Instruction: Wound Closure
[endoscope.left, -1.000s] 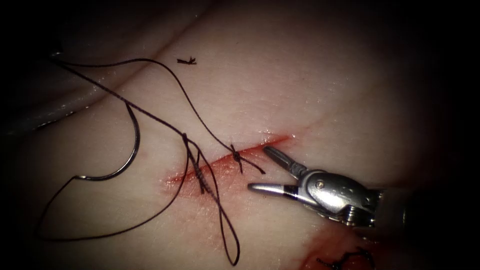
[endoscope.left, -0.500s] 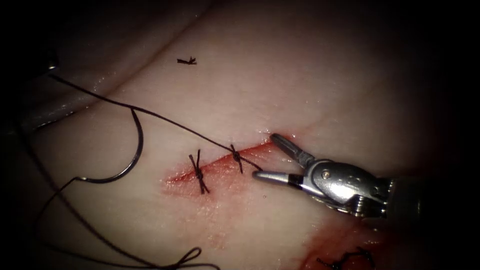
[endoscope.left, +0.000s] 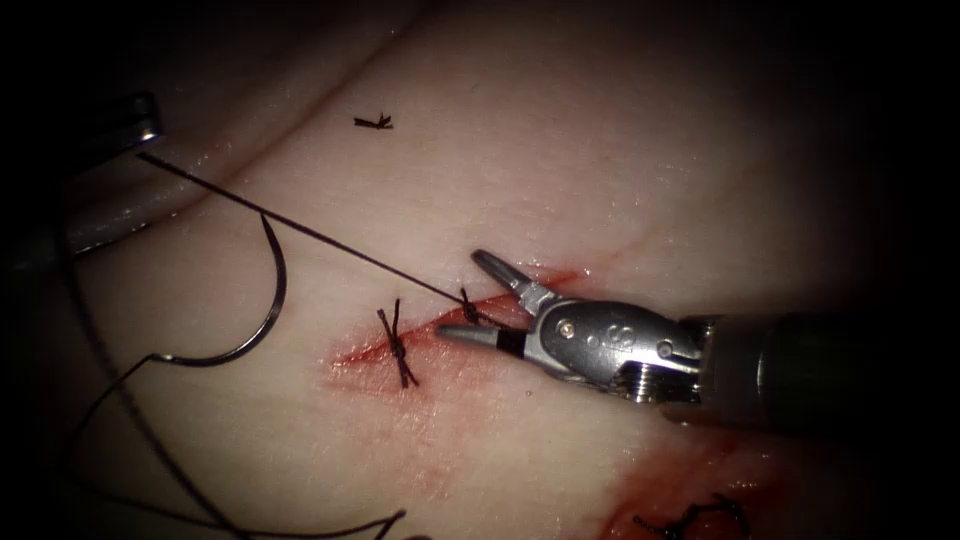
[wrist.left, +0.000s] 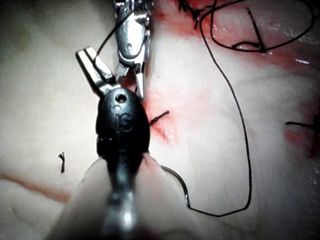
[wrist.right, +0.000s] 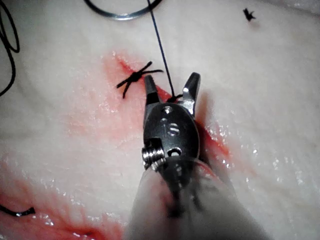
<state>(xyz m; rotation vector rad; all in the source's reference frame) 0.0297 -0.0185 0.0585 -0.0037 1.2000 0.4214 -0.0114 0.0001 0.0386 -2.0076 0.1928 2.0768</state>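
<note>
The curved needle (endoscope.left: 281, 293) (wrist.left: 179, 184) lies free on the tissue (endoscope.left: 620, 160), left of the cut (endoscope.left: 440, 322), not in the tissue and held by neither tool. Its thread trails off to the lower left. A taut thread (endoscope.left: 300, 228) runs from the knot (endoscope.left: 468, 308) of the second stitch up to my left tool (endoscope.left: 146, 128) (wrist.left: 86, 56), which is shut on it at the far upper left. My right tool (endoscope.left: 458, 294) (wrist.right: 171, 83) holds nothing. Its jaws are open on either side of that thread, right at the knot. A finished stitch (endoscope.left: 398, 345) (wrist.right: 135, 78) sits further left.
A cut end of thread (endoscope.left: 372, 122) lies on the tissue above the cut. Another cut end (endoscope.left: 690, 518) lies in red fluid at the lower right. Slack thread (endoscope.left: 330, 530) loops along the lower left. A grey ridge (endoscope.left: 120, 215) borders the tissue at the upper left.
The slack loops over the cut have gone off it to the lower left, and the thread from the knot to my left tool is now taut. My right tool has moved left to the knot, jaws open.
</note>
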